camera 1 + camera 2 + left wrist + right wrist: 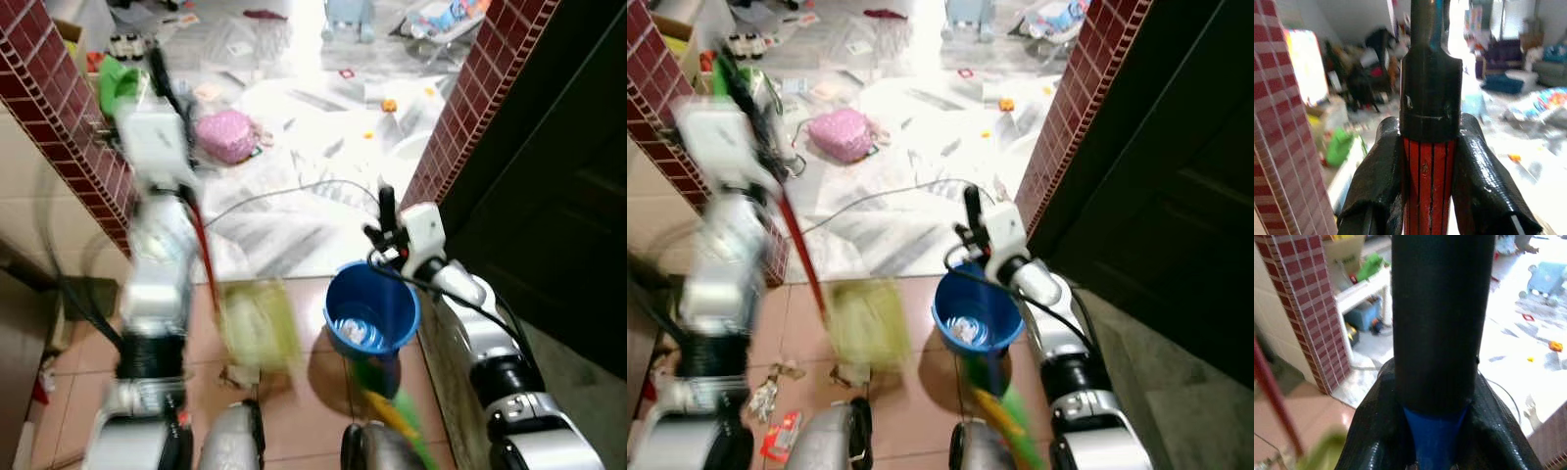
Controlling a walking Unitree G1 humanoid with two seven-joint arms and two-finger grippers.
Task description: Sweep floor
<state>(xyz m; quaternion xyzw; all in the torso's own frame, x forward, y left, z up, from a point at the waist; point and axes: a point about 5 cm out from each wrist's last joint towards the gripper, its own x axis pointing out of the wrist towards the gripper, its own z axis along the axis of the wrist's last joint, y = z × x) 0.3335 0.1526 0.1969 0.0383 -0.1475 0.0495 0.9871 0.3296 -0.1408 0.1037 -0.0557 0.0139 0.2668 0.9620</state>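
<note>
**Watch that cable and the dustpan before you swing again**

Biggest worry first: a thin dark cable [284,191] loops across the pale floor [294,225] at about 12 o'clock from the blue bucket, right in the doorway between the two red brick pillars [59,108]. If your broom stroke reaches that far, I'd guess the bristles snag it and drag it along. The room beyond is also littered with stuff, including a pink pouch [227,135] at 11 o'clock, so a long push probably just scatters things.

Next: the dustpan is smeared with blur, sitting at 9 o'clock of the bucket and just beside it. A fast sweep could knock the bucket or flick the scraps [774,392] near your feet past it.

Arms now. Your left arm is raised high, left gripper [1430,166] clamped tight on the red dustpan handle [201,245], one finger each side, just below its black collar. Your right arm is bent forward, right gripper [1437,431] closed around the blue and black broom handle [1442,318], the bucket standing upright on the tan tiles.
</note>
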